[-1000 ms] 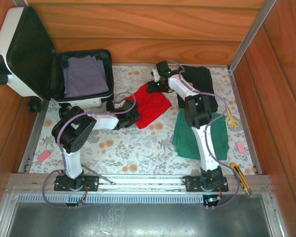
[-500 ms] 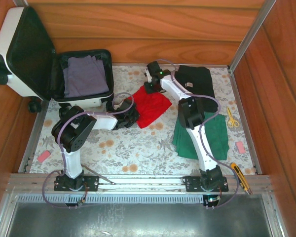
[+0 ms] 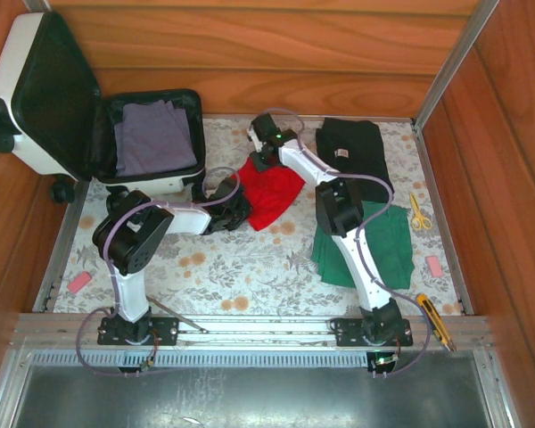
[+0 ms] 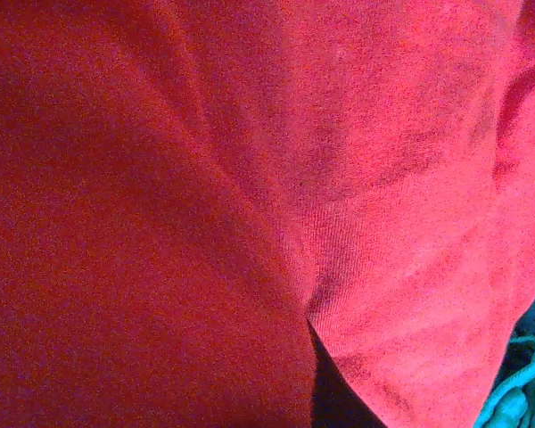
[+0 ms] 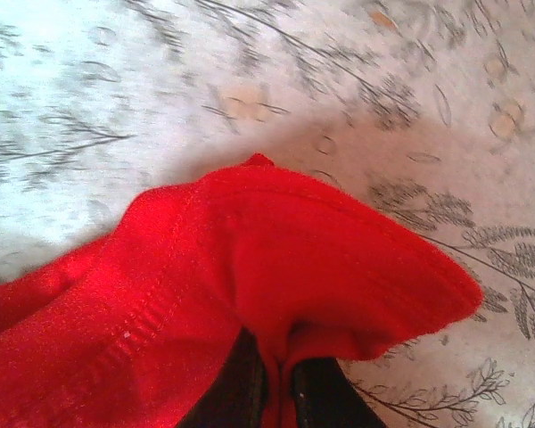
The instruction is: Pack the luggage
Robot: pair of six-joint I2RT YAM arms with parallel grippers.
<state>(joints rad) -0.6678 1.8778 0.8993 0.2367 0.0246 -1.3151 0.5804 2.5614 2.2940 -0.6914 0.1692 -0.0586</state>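
Luggage [image 3: 18,71] is set open at the bench's far left, a grey cloth [image 3: 152,138] inside. Shell judged rigid and slick; the lid's free rim is favoured for grasping. Red cloth [image 3: 272,192] is pinched by the closed right end effector [image 5: 272,392]; the left end effector is nearly closed.

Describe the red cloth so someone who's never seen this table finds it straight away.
Find the open white suitcase at the far left. Right of it, in the middle of the flowered covering, lies the red cloth. It's the only red fabric; the black garment and green garment lie farther right.
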